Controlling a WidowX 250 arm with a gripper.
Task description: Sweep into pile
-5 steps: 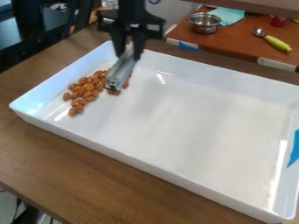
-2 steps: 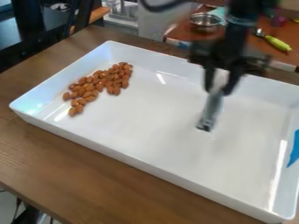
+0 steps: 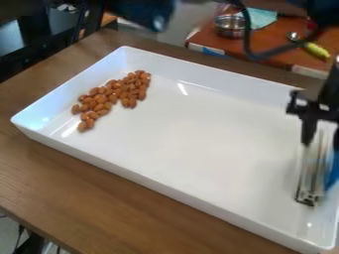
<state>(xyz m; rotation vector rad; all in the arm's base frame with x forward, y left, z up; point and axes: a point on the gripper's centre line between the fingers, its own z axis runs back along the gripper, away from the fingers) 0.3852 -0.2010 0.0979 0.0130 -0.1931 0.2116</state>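
Brown almonds cd scatter if gripper, pinching sweeper nr tray's opp. end, pushes in too fast.

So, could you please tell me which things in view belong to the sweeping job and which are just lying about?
Part of the job:
- almonds, at one end of the tray
- tray
- sweeping tool, at the tray's other end
- gripper, holding the tool

Just lying about, beyond the tray:
- metal bowl
- green-handled scoop
- teal cloth
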